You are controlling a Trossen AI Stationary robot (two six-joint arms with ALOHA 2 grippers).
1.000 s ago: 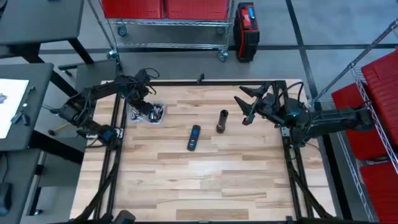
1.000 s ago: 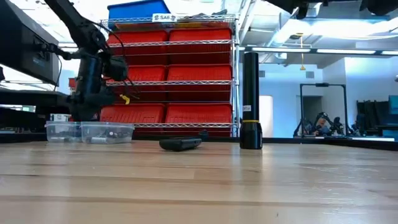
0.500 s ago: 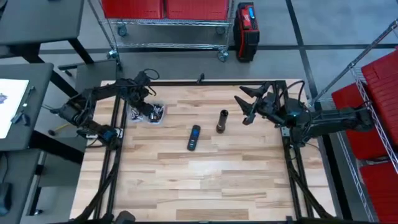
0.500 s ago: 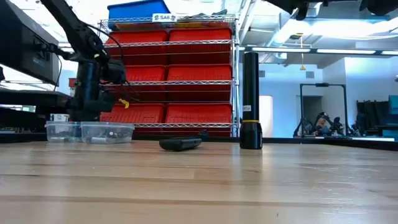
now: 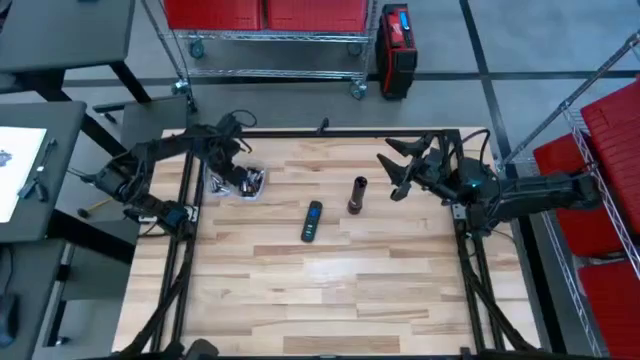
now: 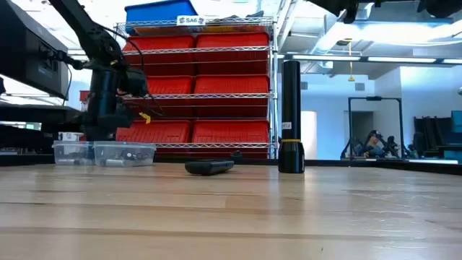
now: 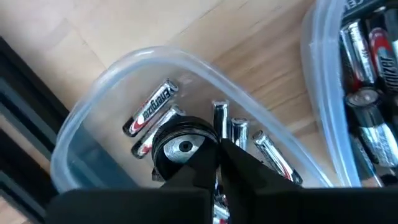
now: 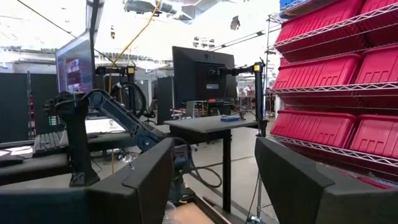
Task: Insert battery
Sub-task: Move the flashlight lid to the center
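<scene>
Reaching down into a clear plastic tub (image 7: 93, 118) at the counter's (image 5: 330, 290) far left corner, the left gripper (image 7: 217, 152) has its fingers closed to a narrow slit, and the wrist view shows them at a round black cap with a silver centre. Loose batteries (image 7: 152, 106) lie flat around it in the tub, and a second tub (image 7: 354, 81) sits just beside it.

Beyond the tub toward the counter's middle lies the dark remote (image 5: 312, 221), and past that a black flashlight (image 5: 356, 196) stands upright. The right arm is clearly nearer to the flashlight. Farthest from the tub, the right gripper (image 5: 397, 168) hovers above the counter's right edge, fingers spread wide and empty.
</scene>
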